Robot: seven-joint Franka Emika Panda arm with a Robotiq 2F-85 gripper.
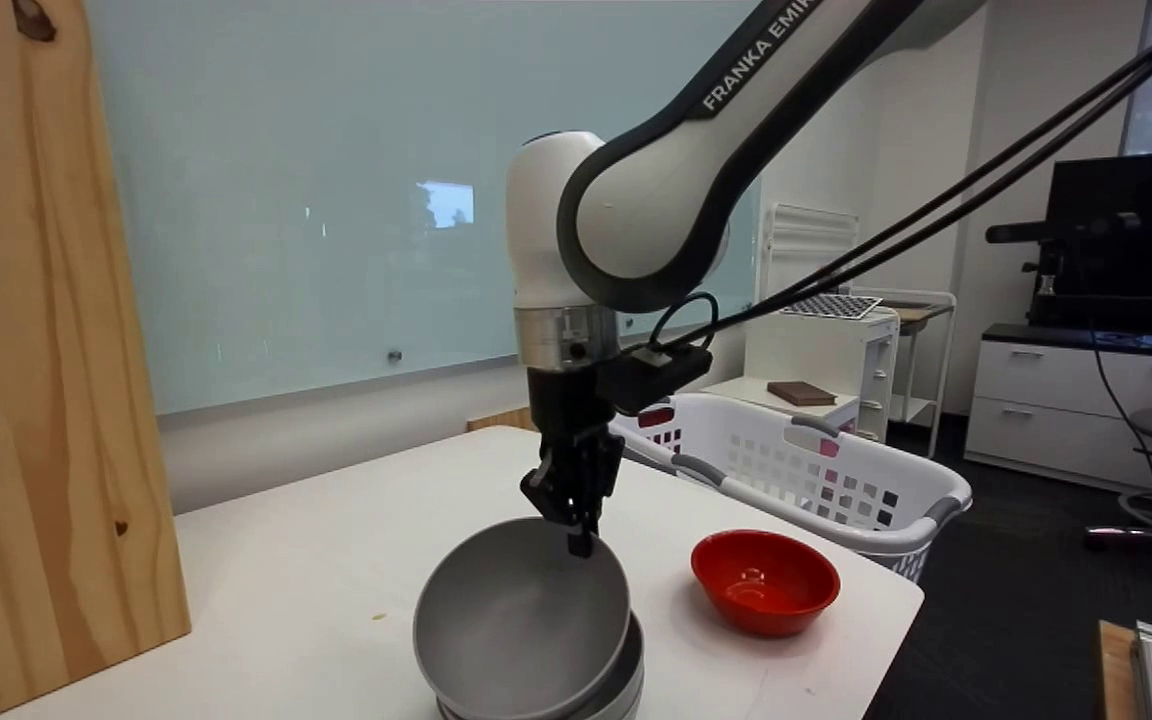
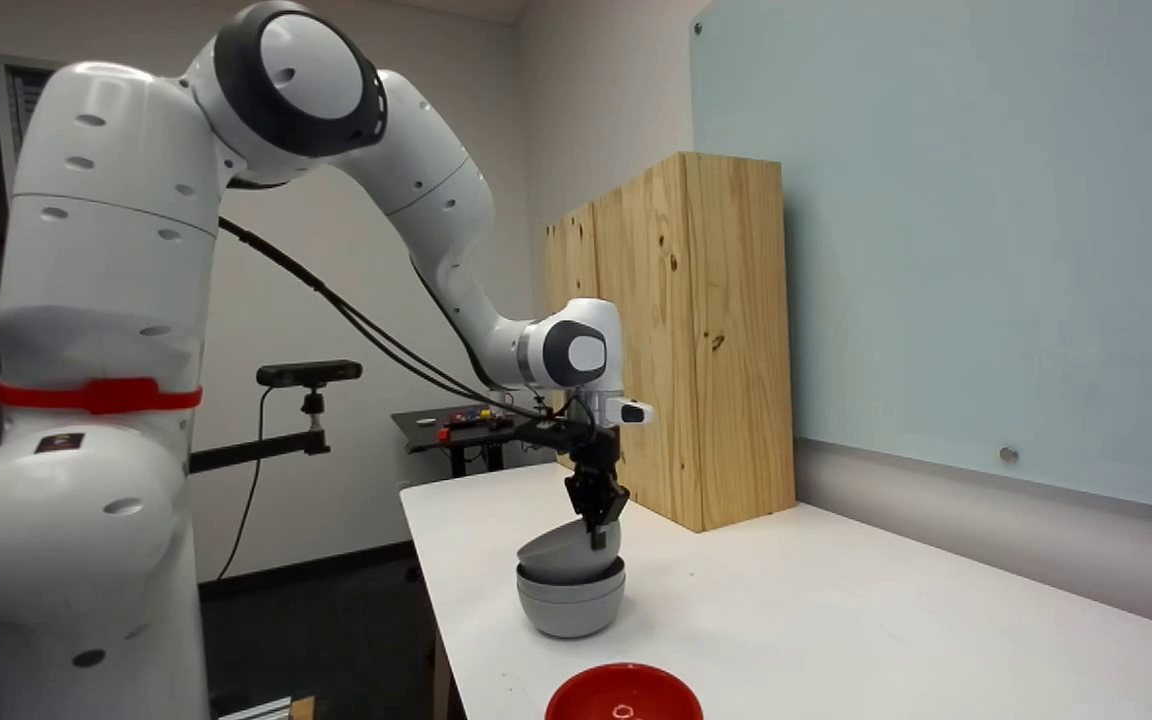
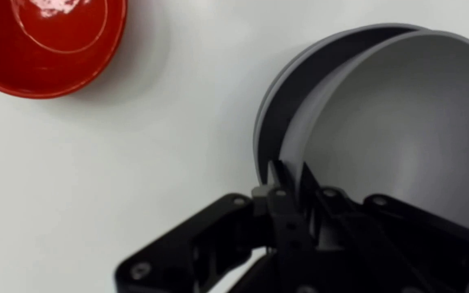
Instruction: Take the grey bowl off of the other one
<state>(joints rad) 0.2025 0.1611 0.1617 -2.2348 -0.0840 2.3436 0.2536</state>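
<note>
The grey bowl (image 1: 521, 625) is tilted, with one side raised, above the other one (image 1: 629, 672), a matching grey bowl standing upright on the white table. In an exterior view the grey bowl (image 2: 561, 555) still overlaps the mouth of the other one (image 2: 571, 612), which has a line around its side. My gripper (image 1: 581, 543) is shut on the raised rim. In the wrist view the fingers (image 3: 292, 173) stand on either side of the grey bowl's wall (image 3: 397, 122). The dark inside of the other one (image 3: 295, 85) shows beneath it. The grey bowl's lowest part is hidden.
A glossy red bowl (image 1: 766, 582) stands beside the grey bowls, near the table edge; it also shows in the wrist view (image 3: 55, 53). A tall wooden box (image 2: 701, 340) stands on the table. A white laundry basket (image 1: 786, 480) is beyond the table edge. A glass board (image 2: 956, 250) hangs behind.
</note>
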